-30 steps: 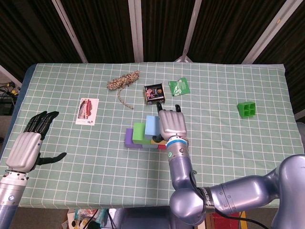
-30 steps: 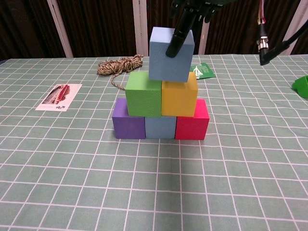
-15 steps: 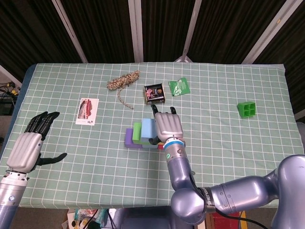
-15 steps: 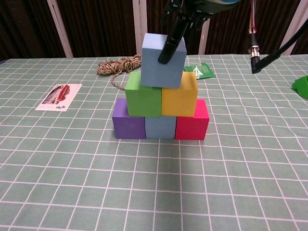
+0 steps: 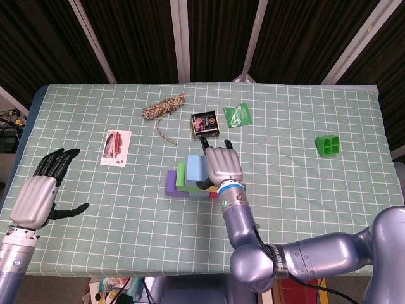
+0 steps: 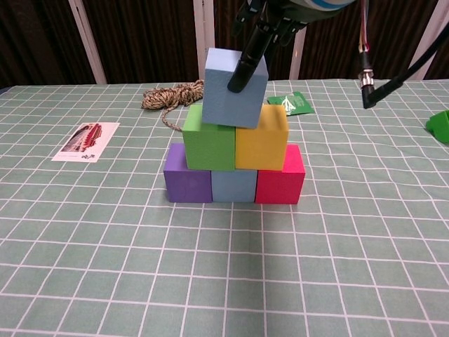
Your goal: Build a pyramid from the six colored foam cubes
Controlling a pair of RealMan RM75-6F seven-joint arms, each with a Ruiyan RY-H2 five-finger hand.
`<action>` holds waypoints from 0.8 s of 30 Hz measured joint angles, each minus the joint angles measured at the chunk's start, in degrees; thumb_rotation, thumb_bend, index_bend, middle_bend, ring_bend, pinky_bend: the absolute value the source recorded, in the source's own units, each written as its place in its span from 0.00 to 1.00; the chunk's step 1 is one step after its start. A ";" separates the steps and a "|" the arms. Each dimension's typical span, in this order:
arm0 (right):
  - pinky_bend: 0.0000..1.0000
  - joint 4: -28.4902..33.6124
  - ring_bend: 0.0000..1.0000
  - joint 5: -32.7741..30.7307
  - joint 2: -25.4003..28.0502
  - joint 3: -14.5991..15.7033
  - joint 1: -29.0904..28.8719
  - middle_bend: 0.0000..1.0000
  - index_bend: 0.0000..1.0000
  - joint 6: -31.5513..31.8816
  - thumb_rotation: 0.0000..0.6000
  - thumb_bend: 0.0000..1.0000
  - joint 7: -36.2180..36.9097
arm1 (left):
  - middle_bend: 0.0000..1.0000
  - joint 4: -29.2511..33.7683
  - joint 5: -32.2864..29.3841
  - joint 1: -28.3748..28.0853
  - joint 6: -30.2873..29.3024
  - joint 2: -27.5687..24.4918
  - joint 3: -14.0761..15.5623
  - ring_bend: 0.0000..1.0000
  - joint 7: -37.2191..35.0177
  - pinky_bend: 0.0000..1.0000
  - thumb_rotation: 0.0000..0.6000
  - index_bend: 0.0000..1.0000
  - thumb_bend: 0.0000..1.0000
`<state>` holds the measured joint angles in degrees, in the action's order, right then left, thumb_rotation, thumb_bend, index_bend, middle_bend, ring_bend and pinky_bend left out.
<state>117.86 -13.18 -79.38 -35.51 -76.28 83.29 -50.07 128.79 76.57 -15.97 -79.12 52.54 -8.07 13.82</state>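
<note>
1. While the right hand (image 5: pixel 223 166) grips a light blue cube (image 6: pixel 235 88) from above, with a dark finger (image 6: pixel 246 63) running down the cube's near face, that cube sits tilted on top of the stack, leaning over the green cube (image 6: pixel 209 137) and touching the yellow cube (image 6: pixel 262 138) beside it.
2. Below them, the bottom row reads purple cube (image 6: pixel 187 175), a second blue cube (image 6: pixel 233 186) and pink cube (image 6: pixel 280 179), left to right, on the green checked worktop (image 6: pixel 351 267).
3. The left hand (image 5: pixel 39 193) hovers at the worktop's near left edge, fingers spread, holding nothing.
4. Far of the stack lie a coil of twine (image 5: pixel 163 107), a printed card (image 5: pixel 116 147), a small dark box (image 5: pixel 205 125) and a green packet (image 5: pixel 238 116); a green moulded tray (image 5: pixel 328 145) sits well to the right.
</note>
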 measured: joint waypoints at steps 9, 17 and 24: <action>0.02 -0.16 0.31 0.52 0.77 0.32 0.58 0.54 0.03 -1.73 1.00 0.24 -0.22 | 0.06 0.03 -0.01 -0.10 0.00 0.36 0.14 0.00 0.62 0.00 1.00 0.01 0.10; 0.02 -0.57 0.31 1.21 1.24 1.24 0.95 0.54 0.03 -3.23 1.00 0.24 -0.61 | 0.06 0.00 0.06 -0.15 0.10 0.59 0.34 0.00 1.06 0.00 1.00 0.01 0.10; 0.02 -1.36 0.31 2.45 1.32 2.23 1.31 0.54 0.03 -4.44 1.00 0.24 -0.35 | 0.06 -0.15 -0.17 -0.30 0.31 0.93 0.47 0.00 1.59 0.00 1.00 0.01 0.10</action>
<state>116.50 -10.73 -78.07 -33.28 -74.97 78.85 -50.42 128.64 76.40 -16.27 -78.82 53.46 -7.61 15.41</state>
